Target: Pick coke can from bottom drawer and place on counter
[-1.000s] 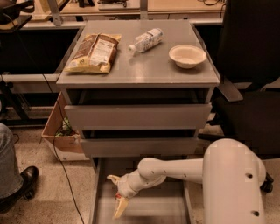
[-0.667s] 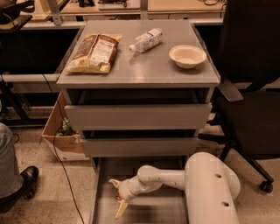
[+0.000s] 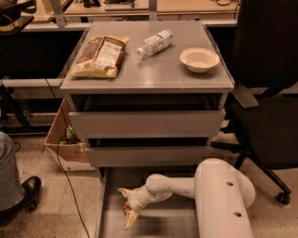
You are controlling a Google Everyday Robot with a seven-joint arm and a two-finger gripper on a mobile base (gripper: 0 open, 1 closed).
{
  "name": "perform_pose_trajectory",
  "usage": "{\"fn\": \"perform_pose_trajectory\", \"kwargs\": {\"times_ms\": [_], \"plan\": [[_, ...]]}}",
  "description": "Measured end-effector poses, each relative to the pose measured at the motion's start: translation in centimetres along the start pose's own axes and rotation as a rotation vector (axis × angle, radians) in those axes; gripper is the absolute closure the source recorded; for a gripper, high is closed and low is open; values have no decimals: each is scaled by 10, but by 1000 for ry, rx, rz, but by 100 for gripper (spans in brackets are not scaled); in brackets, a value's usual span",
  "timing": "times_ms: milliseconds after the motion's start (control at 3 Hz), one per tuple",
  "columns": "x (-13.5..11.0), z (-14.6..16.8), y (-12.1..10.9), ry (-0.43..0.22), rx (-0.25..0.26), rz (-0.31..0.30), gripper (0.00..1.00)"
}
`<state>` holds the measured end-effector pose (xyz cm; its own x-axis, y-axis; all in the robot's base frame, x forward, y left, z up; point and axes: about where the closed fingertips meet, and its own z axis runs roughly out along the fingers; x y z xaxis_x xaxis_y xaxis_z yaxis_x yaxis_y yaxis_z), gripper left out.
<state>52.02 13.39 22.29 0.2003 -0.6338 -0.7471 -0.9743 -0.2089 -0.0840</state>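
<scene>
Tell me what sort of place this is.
Probably an office or lab: pale desks behind, a black office chair at right, a grey drawer cabinet in front. The gripper is down in the open bottom drawer.

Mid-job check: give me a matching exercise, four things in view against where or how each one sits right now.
Things:
1 snack bag
2 bottle
3 bowl
4 end effector

States:
A lying on its side on the counter
B down in the open bottom drawer, at the red can
C upright on the counter, nearest the office chair
D flat on the counter, brown and yellow

Pairs: 1-D, 2-A, 3-C, 4-B.
</scene>
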Motion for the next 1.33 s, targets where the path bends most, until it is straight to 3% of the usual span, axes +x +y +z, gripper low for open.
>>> {"fn": "perform_pose_trajectory", "kwargs": {"times_ms": [333,667,1000,1333], "plan": [[14,-10,-12,72,12,-47,0],[47,-6,-19,128,-16,-94,0],[95,4,-37,170,-30,-126,0],[115,8,-49,193,-31,-142,0]]}}
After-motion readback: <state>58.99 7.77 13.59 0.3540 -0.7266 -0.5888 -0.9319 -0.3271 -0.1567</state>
